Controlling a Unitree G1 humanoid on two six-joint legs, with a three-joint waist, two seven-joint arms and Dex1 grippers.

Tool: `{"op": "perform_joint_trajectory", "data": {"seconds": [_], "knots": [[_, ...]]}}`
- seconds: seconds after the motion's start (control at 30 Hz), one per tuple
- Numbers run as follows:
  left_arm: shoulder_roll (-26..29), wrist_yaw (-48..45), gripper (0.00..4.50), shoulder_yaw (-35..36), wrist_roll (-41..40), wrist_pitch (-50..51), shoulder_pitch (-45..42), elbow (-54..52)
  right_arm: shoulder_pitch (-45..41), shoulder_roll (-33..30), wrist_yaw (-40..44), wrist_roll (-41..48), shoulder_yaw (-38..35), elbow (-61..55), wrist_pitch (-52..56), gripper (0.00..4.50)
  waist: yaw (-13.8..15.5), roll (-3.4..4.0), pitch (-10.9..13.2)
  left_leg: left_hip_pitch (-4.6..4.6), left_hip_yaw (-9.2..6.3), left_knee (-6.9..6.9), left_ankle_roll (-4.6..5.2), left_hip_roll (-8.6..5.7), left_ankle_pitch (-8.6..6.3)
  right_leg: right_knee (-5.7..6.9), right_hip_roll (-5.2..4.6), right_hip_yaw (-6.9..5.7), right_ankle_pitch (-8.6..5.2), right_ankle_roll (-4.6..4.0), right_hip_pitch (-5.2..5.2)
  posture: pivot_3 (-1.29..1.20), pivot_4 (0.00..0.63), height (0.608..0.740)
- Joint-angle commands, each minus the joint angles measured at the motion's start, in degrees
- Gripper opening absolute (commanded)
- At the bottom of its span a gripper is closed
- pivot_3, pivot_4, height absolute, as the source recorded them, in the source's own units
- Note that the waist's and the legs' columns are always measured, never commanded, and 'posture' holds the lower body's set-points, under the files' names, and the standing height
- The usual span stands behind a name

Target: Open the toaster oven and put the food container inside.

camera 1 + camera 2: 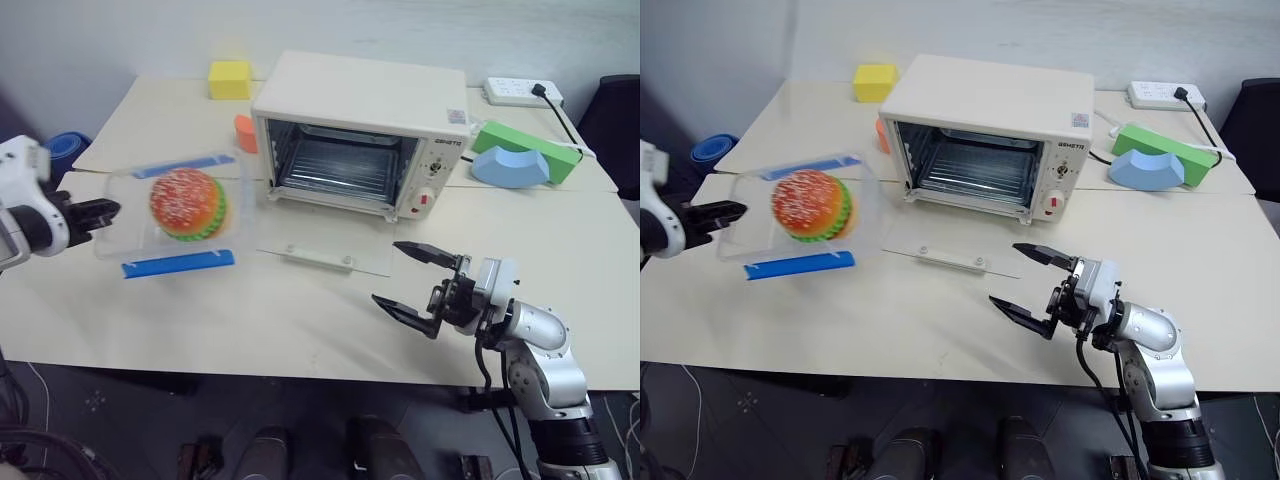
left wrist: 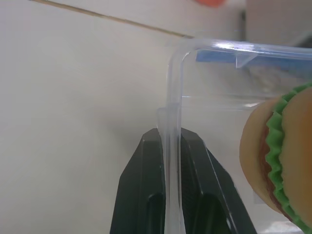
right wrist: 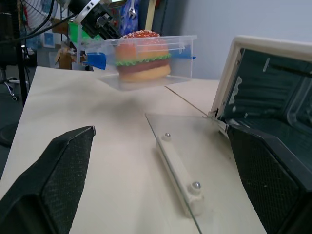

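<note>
The cream-white toaster oven stands at the back of the table with its glass door folded down flat and the rack showing inside. The clear food container, with blue clips and a toy hamburger in it, hangs tilted above the table left of the oven. My left gripper is shut on the container's left rim; in the left wrist view both black fingers pinch the clear wall. My right gripper stands open just right of the door's front edge, holding nothing.
A yellow cube and an orange piece sit behind and left of the oven. A green block with a blue arch and a power strip lie to the oven's right. The table's front edge runs close below my right gripper.
</note>
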Motion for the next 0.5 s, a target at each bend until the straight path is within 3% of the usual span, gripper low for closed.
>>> {"op": "perform_joint_trajectory", "data": {"seconds": [0.03,0.27,0.5], "knots": [[-4.12,-3.50,0.13,-5.12,4.28,0.16,-8.14,0.38,1.29,-0.97,-0.94,0.48,-2.30,-2.18,-1.21,4.50,0.03,-0.01,0.00,-0.03,-0.01,0.02,0.00,0.00,0.00,-0.01,0.00,-0.02,0.00,0.00,0.00,0.00,0.150,0.740],[-17.15,-8.85,0.13,-15.01,17.29,-5.08,-20.74,10.18,6.12,-0.84,-3.63,0.13,-2.80,-6.60,-0.91,4.50,-0.26,-0.02,0.01,-0.07,0.07,0.16,0.02,-0.03,0.01,0.10,0.06,0.02,0.02,0.04,-0.02,0.00,0.150,0.740],[-25.92,-16.43,0.13,-20.70,29.68,-15.36,-27.93,23.31,8.87,-0.67,-7.19,-0.67,-3.07,-9.67,-0.96,4.50,-0.09,-0.05,0.03,-0.09,0.20,0.29,0.01,-0.02,0.02,0.38,0.09,0.09,0.01,0.05,-0.13,0.00,0.150,0.740]]}}
